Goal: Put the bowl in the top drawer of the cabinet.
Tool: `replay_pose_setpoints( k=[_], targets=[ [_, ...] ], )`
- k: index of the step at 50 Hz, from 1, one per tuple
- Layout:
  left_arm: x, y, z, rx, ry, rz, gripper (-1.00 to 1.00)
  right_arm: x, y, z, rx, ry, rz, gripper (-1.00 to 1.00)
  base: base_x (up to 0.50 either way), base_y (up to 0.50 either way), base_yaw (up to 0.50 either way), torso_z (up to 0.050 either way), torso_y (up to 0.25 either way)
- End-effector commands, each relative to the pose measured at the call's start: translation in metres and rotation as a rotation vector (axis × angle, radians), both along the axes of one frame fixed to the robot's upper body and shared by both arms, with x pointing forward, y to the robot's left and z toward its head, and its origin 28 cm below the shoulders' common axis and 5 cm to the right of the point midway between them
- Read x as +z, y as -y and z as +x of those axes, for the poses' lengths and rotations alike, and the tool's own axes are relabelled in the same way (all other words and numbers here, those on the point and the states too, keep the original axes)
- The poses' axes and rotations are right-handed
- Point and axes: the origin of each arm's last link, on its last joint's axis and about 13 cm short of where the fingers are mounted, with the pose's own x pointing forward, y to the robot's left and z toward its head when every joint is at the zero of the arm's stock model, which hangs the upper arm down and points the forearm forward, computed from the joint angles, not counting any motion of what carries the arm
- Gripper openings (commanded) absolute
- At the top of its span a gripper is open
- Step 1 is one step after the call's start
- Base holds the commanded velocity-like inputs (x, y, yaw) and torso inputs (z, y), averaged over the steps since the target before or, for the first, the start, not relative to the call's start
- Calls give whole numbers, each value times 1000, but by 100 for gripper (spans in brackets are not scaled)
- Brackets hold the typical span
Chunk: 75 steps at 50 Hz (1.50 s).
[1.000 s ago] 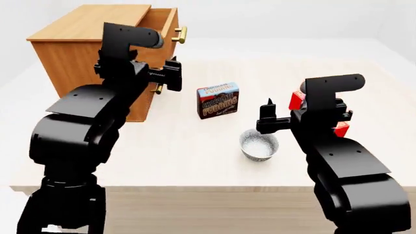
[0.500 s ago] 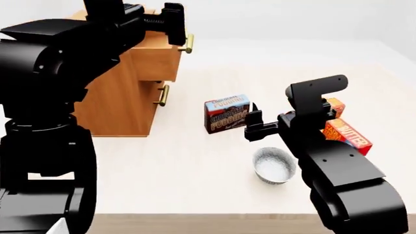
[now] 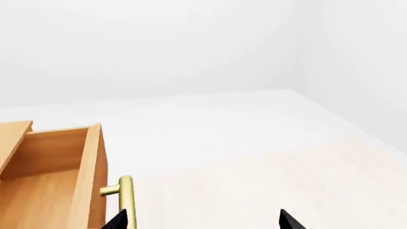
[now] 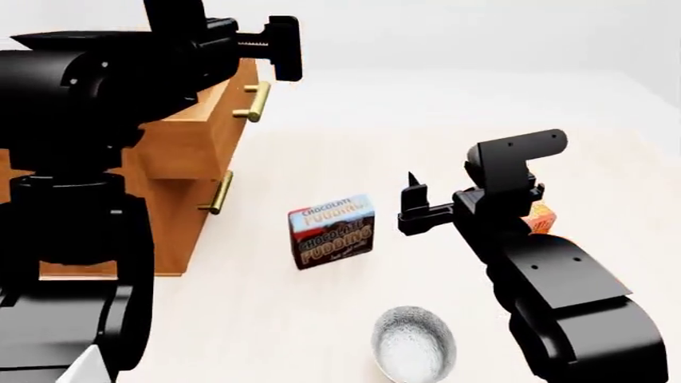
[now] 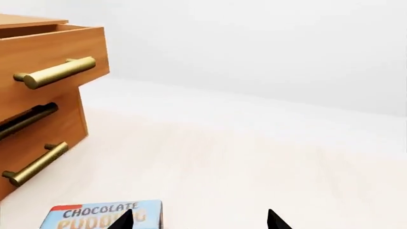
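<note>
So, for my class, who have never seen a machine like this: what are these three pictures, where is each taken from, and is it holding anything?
It is a computer-simulated robot with two black arms. One picture looks down from its head; the other two come from cameras by each hand. On the pale table stand a wooden cabinet with its top drawer pulled open, a pudding box, a speckled bowl and an orange box. The left hand and right hand are open and hold nothing.

Simulated test scene, not a real room: blank white walls, pale wood table (image 4: 319, 319), one cabinet (image 4: 175, 167), pudding box (image 4: 332, 230) and bowl (image 4: 414, 345) as props, flat rendered surfaces
</note>
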Motion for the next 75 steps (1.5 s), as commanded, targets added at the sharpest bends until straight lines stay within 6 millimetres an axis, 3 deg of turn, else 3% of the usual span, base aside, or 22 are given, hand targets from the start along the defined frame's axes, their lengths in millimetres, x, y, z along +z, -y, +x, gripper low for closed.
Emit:
replay_pose_setpoints(
  k=[1,22,40,48,75],
  targets=[
    [-3,-2,7,29,-37,-2,100,2,2,-2,9,21,5,100,500,-164,0,0,0],
    [-6,-10,20,110,-99,33,100,0,3,-5,4,48,-43,100,500,-2,0,0,1],
    [-25,-24,41,206,-235,30,100,-4,4,-5,-16,21,-38,100,0,0,0,0,0],
    [-23,-33,41,228,-232,20,100,-4,3,-5,-16,17,-39,100,0,0,0,0,0],
    [-77,-36,45,221,-387,-73,100,-17,1,1,-7,-34,-74,100,0,0,0,0,0]
  ],
)
